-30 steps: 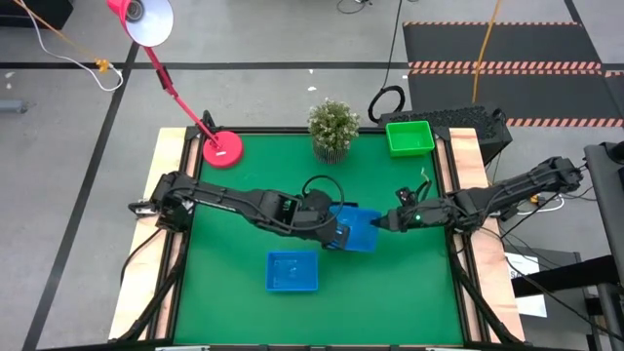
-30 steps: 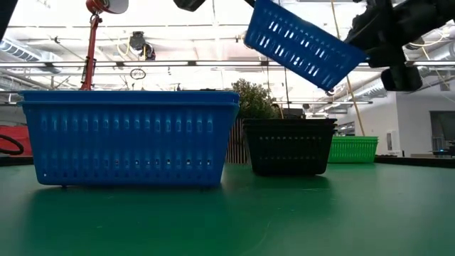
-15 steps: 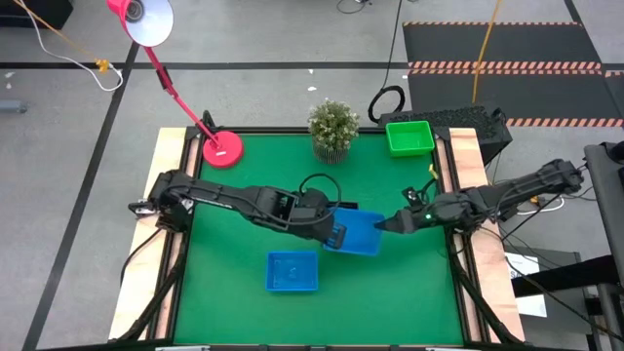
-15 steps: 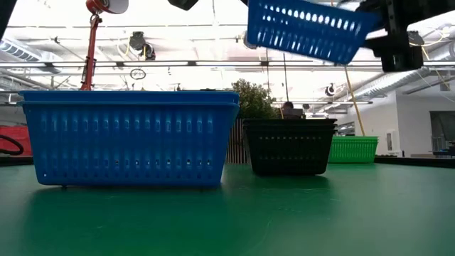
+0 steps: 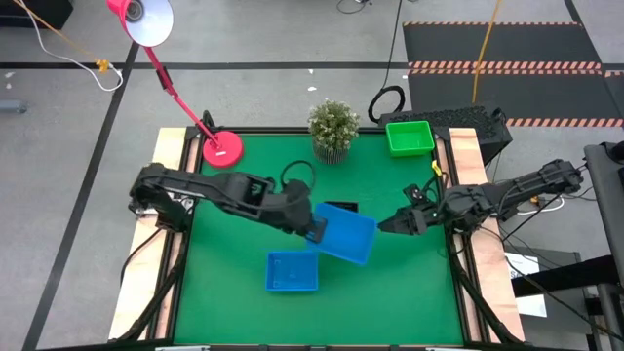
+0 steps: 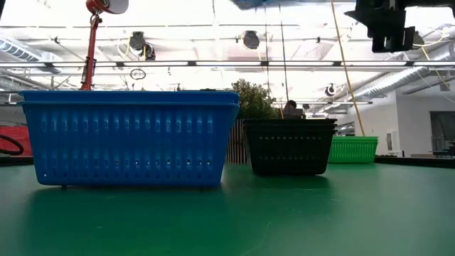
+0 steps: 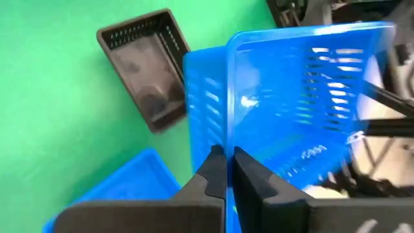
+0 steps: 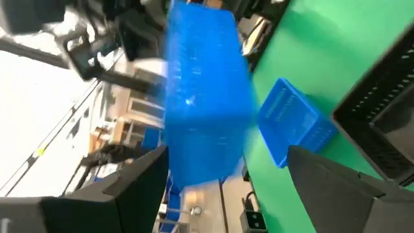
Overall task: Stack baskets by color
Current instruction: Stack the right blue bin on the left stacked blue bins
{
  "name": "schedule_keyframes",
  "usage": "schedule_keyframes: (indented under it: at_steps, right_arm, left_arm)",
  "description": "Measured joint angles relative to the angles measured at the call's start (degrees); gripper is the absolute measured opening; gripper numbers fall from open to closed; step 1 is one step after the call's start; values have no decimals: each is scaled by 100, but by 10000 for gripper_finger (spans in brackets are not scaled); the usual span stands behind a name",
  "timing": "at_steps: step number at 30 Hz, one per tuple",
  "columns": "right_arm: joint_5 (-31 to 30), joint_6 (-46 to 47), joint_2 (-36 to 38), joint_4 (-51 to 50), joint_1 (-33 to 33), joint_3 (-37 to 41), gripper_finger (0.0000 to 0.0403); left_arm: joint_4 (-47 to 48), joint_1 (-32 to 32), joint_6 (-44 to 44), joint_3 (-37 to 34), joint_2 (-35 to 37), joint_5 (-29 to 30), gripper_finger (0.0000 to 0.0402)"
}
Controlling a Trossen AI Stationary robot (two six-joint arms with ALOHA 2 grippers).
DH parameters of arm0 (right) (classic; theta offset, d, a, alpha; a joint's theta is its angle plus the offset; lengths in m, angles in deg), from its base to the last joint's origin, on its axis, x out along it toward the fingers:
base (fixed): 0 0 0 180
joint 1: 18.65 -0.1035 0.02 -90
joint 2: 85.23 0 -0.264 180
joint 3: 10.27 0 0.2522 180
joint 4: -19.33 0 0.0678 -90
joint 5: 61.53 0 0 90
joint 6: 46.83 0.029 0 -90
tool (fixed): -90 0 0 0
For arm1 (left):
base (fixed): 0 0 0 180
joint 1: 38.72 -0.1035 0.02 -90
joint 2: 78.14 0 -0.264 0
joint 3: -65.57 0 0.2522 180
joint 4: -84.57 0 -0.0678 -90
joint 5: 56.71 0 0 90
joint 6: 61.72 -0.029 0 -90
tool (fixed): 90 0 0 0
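Observation:
My left gripper (image 5: 314, 229) is shut on a blue basket (image 5: 347, 235) that hangs in the air over the middle of the table. Only its underside (image 6: 254, 3) shows at the top of the low view. A second blue basket (image 5: 292, 271) stands on its base near the table's front. A black basket (image 5: 339, 207) stands just beyond the lifted one and is partly hidden by it. My right gripper (image 5: 395, 226) is open, a little to the right of the lifted basket and apart from it. A green basket (image 5: 409, 136) stands at the far right corner. My left gripper pinches the rim of the blue basket's left end wall (image 7: 226, 139), with one finger inside the basket and one outside. The fingers (image 7: 212, 169) come from the table's left, slanting down. The basket is lifted clear of the table and tilted.
A potted plant (image 5: 332, 127) stands at the far edge and a red lamp base (image 5: 222, 148) at the far left. In the low view the standing blue basket (image 6: 128, 139) is nearest, with the black (image 6: 290, 146) and green (image 6: 353, 149) baskets behind it.
My right gripper has opened, let go of the blue basket's right end and drawn back toward the table's right edge. My left gripper has carried the basket up and a little toward the table's left. In the low view the basket rose out of the picture's top.

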Motion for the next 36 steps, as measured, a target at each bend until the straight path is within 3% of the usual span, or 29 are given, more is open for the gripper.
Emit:
schedule_keyframes:
  at_steps: [7, 18, 22, 27, 36]
  right_arm:
    - [32, -505, 91, 378, -2, 7, 305]
    - [32, -1130, 254, 794, -2, 7, 304]
    - [32, -1157, 249, 785, -2, 8, 304]
    - [27, -1167, 249, 775, -2, 9, 304]
    - [14, -1110, 245, 771, -2, 9, 304]
  left_arm:
    - [634, 327, 616, 4, 731, -84, 11]
    - [1823, 1518, 2375, -54, 1190, 131, 6]
    - [1827, 1954, 3113, -431, 1298, 541, 9]
    - [1247, 2260, 3914, -1377, 1540, 714, 6]
    - [-1248, 2190, 4116, -3595, 1888, 901, 7]
